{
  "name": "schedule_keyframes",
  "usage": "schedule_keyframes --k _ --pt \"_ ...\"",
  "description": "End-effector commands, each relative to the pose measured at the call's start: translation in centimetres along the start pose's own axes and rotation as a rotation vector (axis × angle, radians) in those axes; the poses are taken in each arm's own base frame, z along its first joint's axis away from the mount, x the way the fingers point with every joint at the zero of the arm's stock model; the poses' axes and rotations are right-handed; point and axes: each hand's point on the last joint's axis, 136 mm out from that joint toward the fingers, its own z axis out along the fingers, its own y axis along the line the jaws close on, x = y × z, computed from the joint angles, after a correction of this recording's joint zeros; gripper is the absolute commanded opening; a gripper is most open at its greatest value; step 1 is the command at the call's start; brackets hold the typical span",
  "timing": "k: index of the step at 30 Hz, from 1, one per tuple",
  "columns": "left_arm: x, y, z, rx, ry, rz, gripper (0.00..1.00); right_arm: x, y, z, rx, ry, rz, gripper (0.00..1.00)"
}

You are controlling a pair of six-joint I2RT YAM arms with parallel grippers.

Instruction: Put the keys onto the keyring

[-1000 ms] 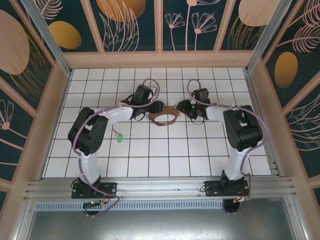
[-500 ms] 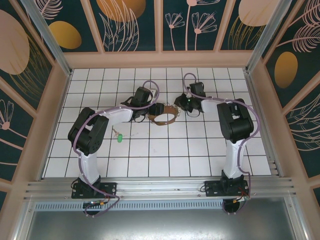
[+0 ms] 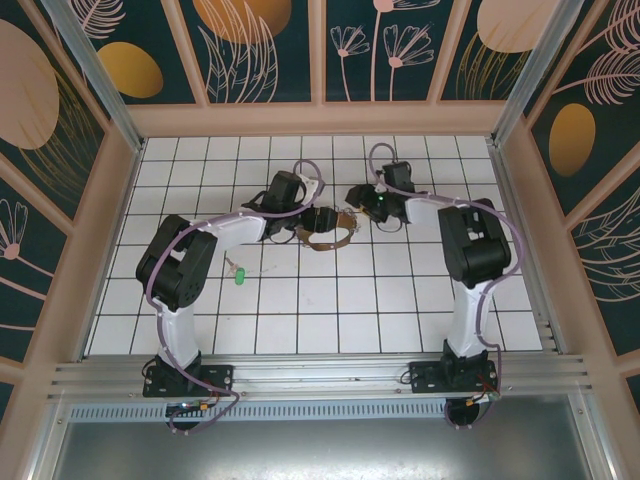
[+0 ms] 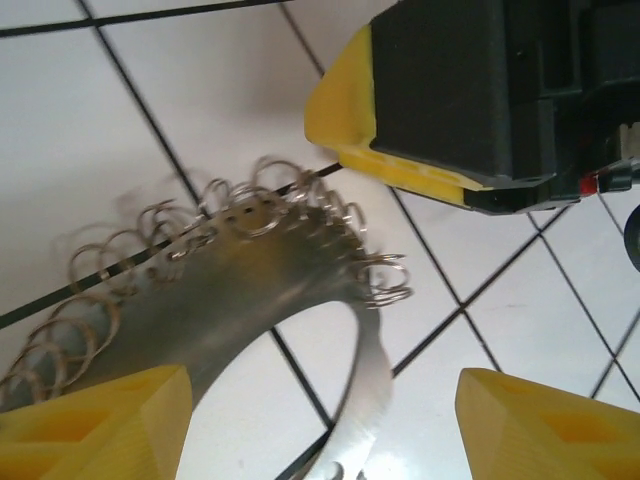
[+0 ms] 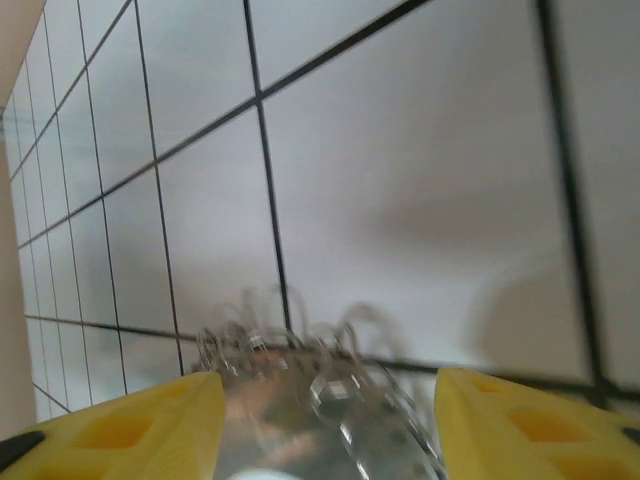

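While fringed with wire loops [image 4: 385,280], the keyring [image 4: 250,270] is flat.

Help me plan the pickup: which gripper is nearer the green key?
The left gripper; the key lies on its side of the keyring, the right gripper on the far side.

I see a bench [image 3: 350,300] of white tiles with dark grout lines. The green-headed key [image 3: 239,277] lies flat on it, well apart from the left fingers [image 4: 90,425], back toward that arm's base. Below those fingers lies the keyring [image 4: 260,280], on the tiles
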Motion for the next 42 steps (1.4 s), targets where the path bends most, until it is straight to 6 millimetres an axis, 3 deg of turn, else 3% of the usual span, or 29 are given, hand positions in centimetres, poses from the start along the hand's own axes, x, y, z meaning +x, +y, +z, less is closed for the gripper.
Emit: schedule_keyframes --k 1,5,13,24,31,42 --pt "-1.2 -3.4 -0.1 0.106 0.011 0.095 0.7 -1.3 0.3 -3.7 -0.009 -0.084 -0.011 0.65" --pt "-0.5 -4.7 1.0 0.115 0.057 0.169 0.67 0.1 -1.1 -5.9 0.022 -0.111 0.003 0.78" --pt "0.8 -4.3 3.6 0.053 0.132 0.291 0.51 2.7 -4.1 -9.6 0.088 -0.166 0.045 0.98" --pt "2.1 -3.8 5.6 0.056 0.241 0.325 0.48 4.4 -6.9 -12.1 0.154 -0.192 0.082 0.99" --pt "2.9 -3.3 6.3 0.044 0.259 0.326 0.48 4.8 -7.3 -12.2 0.162 -0.189 0.09 0.99" --pt "2.4 -2.9 7.3 0.031 0.259 0.332 0.48 4.9 -7.4 -12.1 0.159 -0.186 0.091 0.98"
